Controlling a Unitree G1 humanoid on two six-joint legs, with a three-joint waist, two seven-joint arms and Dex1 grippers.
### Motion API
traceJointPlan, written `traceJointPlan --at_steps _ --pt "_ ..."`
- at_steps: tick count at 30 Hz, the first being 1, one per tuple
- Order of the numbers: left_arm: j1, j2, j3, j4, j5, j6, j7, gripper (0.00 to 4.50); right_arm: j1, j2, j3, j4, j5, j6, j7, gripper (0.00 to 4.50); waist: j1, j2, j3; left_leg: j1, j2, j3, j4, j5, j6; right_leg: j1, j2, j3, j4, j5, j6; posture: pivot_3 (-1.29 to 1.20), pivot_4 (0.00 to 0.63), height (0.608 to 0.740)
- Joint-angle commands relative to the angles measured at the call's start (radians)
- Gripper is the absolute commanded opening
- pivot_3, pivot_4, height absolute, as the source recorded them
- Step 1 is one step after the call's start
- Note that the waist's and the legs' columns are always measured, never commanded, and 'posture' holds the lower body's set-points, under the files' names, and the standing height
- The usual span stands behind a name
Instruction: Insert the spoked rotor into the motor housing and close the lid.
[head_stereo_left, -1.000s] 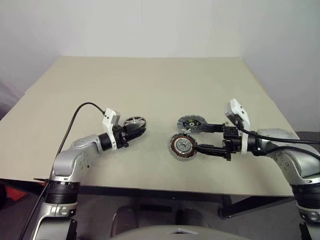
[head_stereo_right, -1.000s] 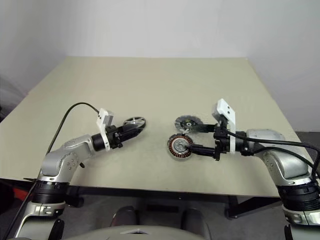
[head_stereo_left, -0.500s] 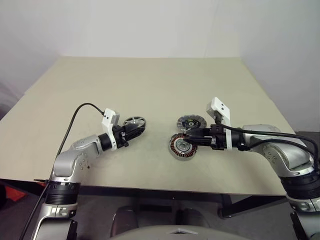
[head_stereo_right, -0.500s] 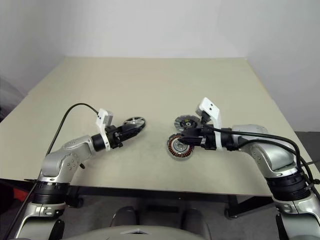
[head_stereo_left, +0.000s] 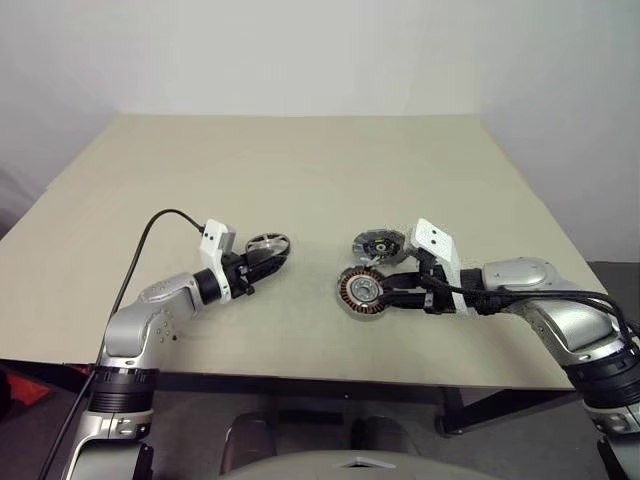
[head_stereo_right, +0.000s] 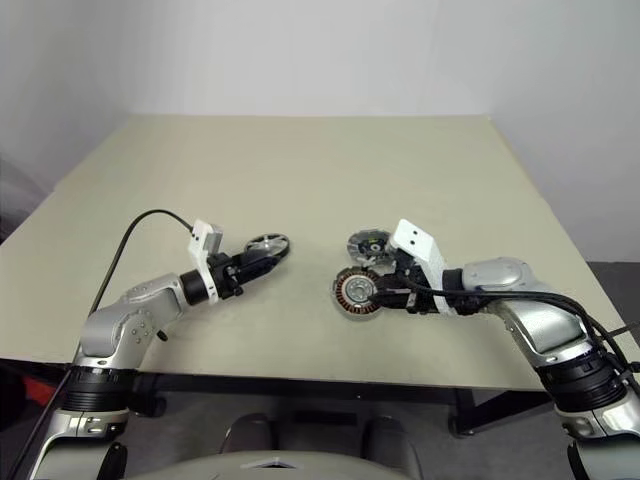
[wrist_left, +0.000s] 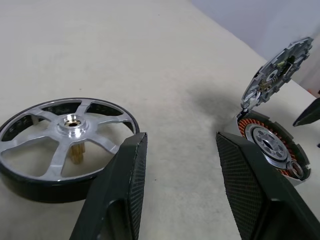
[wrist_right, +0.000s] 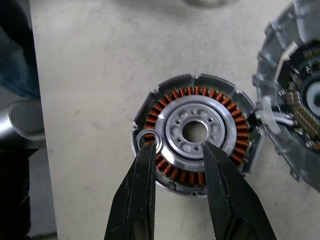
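Head views: spoked rotor (head_stereo_left: 267, 243) flat on the tabletop, left of centre and nearer the front edge, lying just ahead of the left gripper (head_stereo_left: 264, 262), along the line of its fingers. Motor housing (head_stereo_left: 362, 291) right of centre, near the front edge, with the lid (head_stereo_left: 381, 244) just behind it toward the far edge, propped up rather than flat. Right gripper (head_stereo_left: 383, 293) reaching in from the right edge, fingertips over the housing. Rotor well apart from housing; left arm plainly the nearer to the rotor, right arm the nearer to housing and lid.

Left wrist view: jaws partly open and holding nothing, one black finger (wrist_left: 120, 190) touching or just beside the rotor's dark rim, the wheel sitting off to one side of the gap and not between the fingers. Hub up, axle vertical. Housing and raised lid (wrist_left: 277, 70) beyond.

Right wrist view: jaws narrowed, tips resting over the copper windings (wrist_right: 235, 130) and silver centre (wrist_right: 196, 132), apparently steadying rather than clamping. Centre bore open and facing up, ready for the rotor's axle to drop in from above, by the look of it.
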Motion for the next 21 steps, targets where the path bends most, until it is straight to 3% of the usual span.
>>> traceJointPlan --at_steps 1,12,21 --pt "-0.011 0.006 0.018 -0.021 -0.016 -0.016 0.0 2.32 -0.011 0.007 0.006 -0.031 -0.016 -0.009 -0.011 1.59 0.0 0.0 0.0 0.0 0.0 0.0 0.0 0.0 0.0 0.0 0.0 0.0 0.0 0.0 0.0 0.0 0.0 0.74" --pt "-0.018 0.011 0.026 -0.01 -0.016 -0.014 0.004 2.32 -0.012 0.026 0.053 -0.044 -0.073 -0.028 -0.036 1.59 0.0 0.0 0.0 0.0 0.0 0.0 0.0 0.0 0.0 0.0 0.0 0.0 0.0 0.0 0.0 0.0 0.0 0.74" --pt "-0.02 0.011 0.03 -0.003 -0.014 -0.015 0.007 2.32 -0.009 0.062 0.101 0.133 -0.168 -0.204 0.003 1.59 -0.001 0.0 0.0 0.0 0.0 0.0 0.001 0.0 0.0 0.0 0.0 0.0 0.001 0.0 0.0 0.0 0.0 0.74"
